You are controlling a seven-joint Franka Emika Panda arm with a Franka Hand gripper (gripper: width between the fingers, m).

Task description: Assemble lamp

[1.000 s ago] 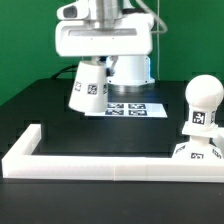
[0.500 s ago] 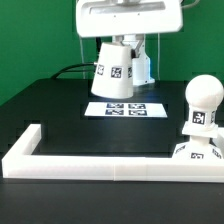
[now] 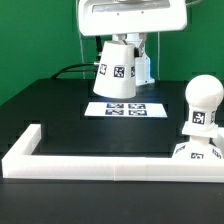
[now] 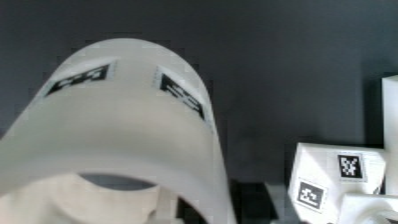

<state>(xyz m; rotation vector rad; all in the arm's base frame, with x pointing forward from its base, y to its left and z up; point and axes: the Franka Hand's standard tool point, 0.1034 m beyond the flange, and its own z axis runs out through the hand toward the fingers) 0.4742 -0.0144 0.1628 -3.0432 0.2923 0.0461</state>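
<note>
Our claw (image 3: 120, 38) is clamped on the shade (image 3: 118, 68) and holds it in the air above the back of the bench (image 3: 60, 115). We do not see the fingertips themselves in the exterior view, since the shade itself covers them, but the shade hangs clear of everything below, so we judge the grip to be firm.

A second ago the shade was tilted and sat toward the exterior view's left. Half a second ago it had risen, still slightly tilted, and moved toward the middle. Since then it has hardly shifted, so we take the lift to be over and the arm to be pausing or only creeping.

In the wrist view the shade (image 4: 125, 150) fills most of the picture, its tags facing the camera, with the tagged base (image 4: 347, 170) showing at one edge.

Below the shade lies the marker board (image 3: 122, 108), flat on the bench, well under it and not touching. At the exterior view's right stands the base (image 3: 198, 152) with the bulb (image 3: 204, 98) already upright on it, well apart from the shade. The white bar frame (image 3: 100, 165) runs along the front and the exterior view's left.

We judge that the shade is now raised for carrying, and that what remains is to bring it across over the bulb and lower it on.
</note>
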